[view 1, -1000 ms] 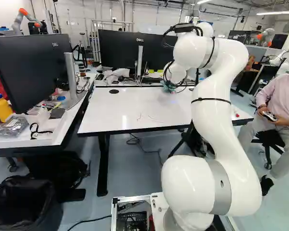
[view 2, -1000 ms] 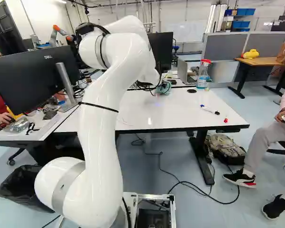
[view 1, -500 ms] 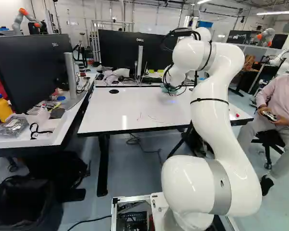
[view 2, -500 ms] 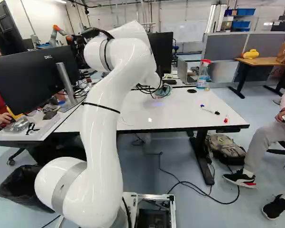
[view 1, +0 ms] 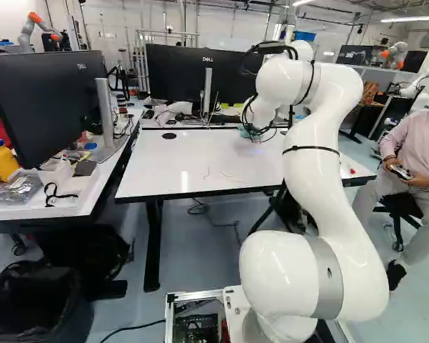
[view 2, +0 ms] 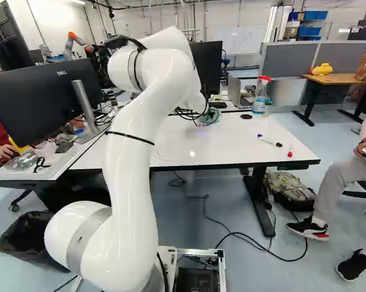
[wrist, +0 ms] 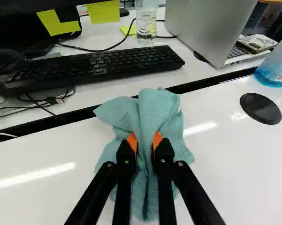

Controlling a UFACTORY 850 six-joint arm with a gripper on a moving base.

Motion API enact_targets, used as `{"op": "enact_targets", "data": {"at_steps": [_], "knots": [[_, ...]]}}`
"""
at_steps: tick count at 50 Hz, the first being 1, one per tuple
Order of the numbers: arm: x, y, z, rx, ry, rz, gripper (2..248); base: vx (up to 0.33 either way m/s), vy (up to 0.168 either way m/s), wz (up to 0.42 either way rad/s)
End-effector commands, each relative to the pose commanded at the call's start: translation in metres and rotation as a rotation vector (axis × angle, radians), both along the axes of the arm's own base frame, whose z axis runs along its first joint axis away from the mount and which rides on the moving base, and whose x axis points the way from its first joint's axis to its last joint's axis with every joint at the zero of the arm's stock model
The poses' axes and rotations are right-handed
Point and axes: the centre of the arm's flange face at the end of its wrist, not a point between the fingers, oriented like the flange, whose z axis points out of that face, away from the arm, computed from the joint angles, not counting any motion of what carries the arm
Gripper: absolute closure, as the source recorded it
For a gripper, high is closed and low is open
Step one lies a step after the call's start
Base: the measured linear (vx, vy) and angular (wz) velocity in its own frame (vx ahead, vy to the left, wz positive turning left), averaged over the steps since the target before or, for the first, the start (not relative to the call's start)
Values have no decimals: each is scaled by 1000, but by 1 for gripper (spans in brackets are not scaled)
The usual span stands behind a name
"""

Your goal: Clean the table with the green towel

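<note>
At the far edge of the white table (view 1: 200, 161), my gripper (view 2: 203, 115) is partly hidden by cables and the arm in the right base view. Seen from the wrist, the gripper (wrist: 144, 140) is shut on the bunched green towel (wrist: 145, 108), an orange pad on each side. The cloth spreads under and around the fingers against the tabletop, reaching the dark gap at the far edge. Thin reddish marks (view 1: 232, 178) show on the near half of the table.
Beyond the gap stand a keyboard (wrist: 98, 63), a glass (wrist: 146, 23) and a laptop (wrist: 209, 28). A spray bottle (view 2: 260, 95), a round black cap (view 2: 246, 117) and markers (view 2: 269, 141) are to the right. A monitor (view 1: 46, 107) stands on the left desk.
The upper arm and wrist have shifted slightly, a little lower and leftward in the left base view, and the towel has moved with the gripper. Over the last half second hardly anything differs.
</note>
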Motion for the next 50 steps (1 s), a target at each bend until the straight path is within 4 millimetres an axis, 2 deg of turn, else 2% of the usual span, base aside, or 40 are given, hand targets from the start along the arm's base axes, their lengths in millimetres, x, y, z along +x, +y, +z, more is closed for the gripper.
{"op": "enact_targets", "data": {"at_steps": [17,32,50], "knots": [[-23,-4,4,6,22,-13,195,0,0,0],[-41,-21,6,10,35,-43,195,0,0,0],[-29,-51,2,4,14,-77,195,0,0,0]]}}
